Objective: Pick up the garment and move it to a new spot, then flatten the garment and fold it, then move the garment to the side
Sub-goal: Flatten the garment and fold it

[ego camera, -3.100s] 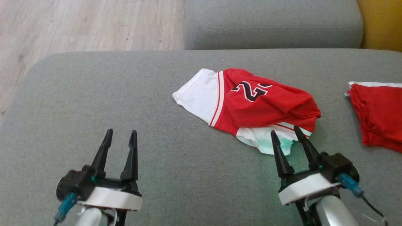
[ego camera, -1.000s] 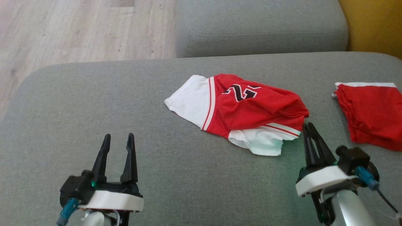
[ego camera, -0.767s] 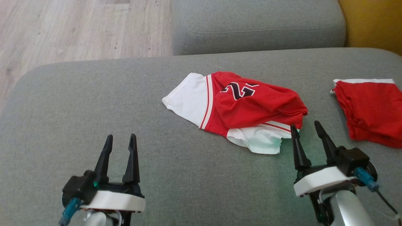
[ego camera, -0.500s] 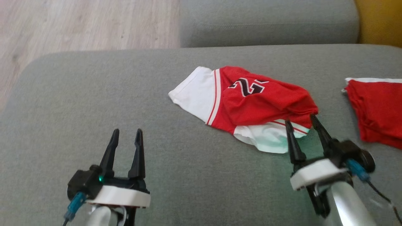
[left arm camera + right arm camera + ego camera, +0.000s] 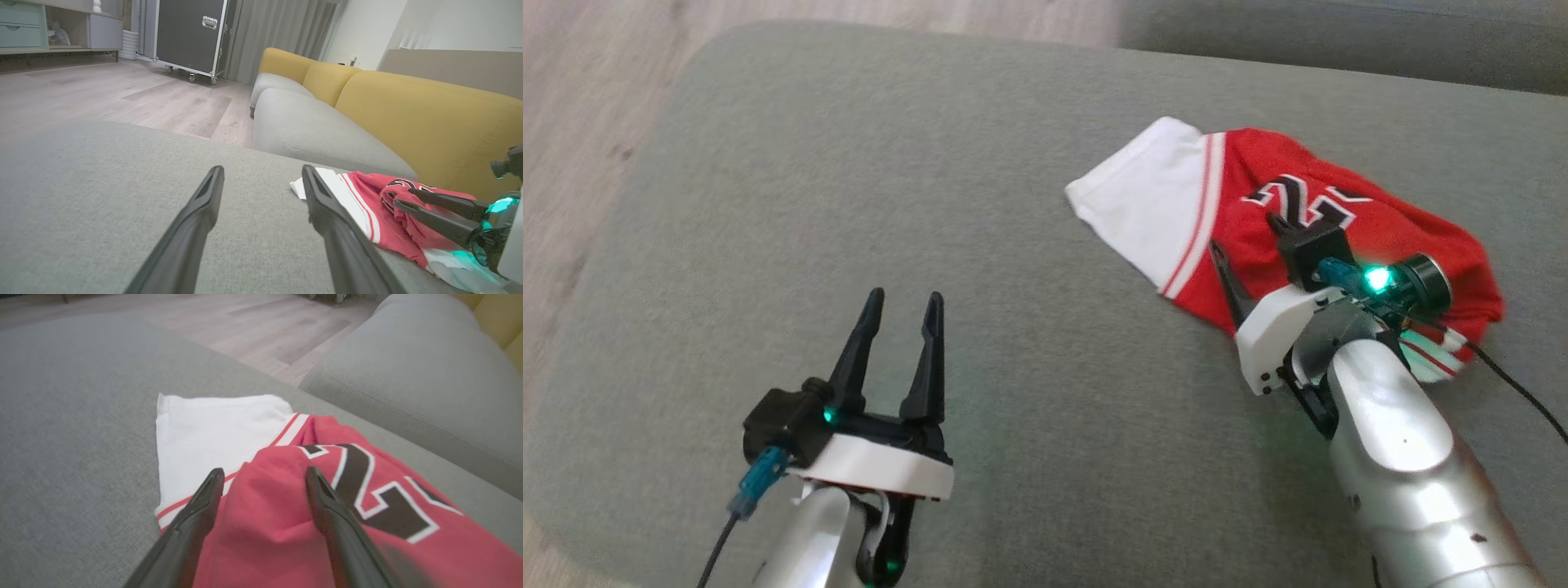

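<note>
The garment (image 5: 1176, 196), a crumpled red jersey with white panels and a black number, lies on the grey seat cushion (image 5: 931, 163) at the right. My right gripper (image 5: 1245, 233) stands open over the garment's near part. In the right wrist view, my right gripper (image 5: 264, 470) has its two fingers astride a raised fold of the red cloth of the garment (image 5: 265, 514). My left gripper (image 5: 898, 306) is open and holds nothing, above bare cushion well to the left of the garment. In the left wrist view, my left gripper (image 5: 261, 169) points past the garment (image 5: 359, 196).
A second grey cushion (image 5: 1339, 41) runs along the back right. Wooden floor (image 5: 572, 122) lies beyond the cushion's left and far edges. The left wrist view shows a yellow sofa back (image 5: 408, 106) behind the garment and a black wheeled case (image 5: 188, 32) across the room.
The head camera has tilted and swung. My right gripper opened from shut, then moved forward from the garment's near right corner onto its red cloth. The left gripper stays open.
</note>
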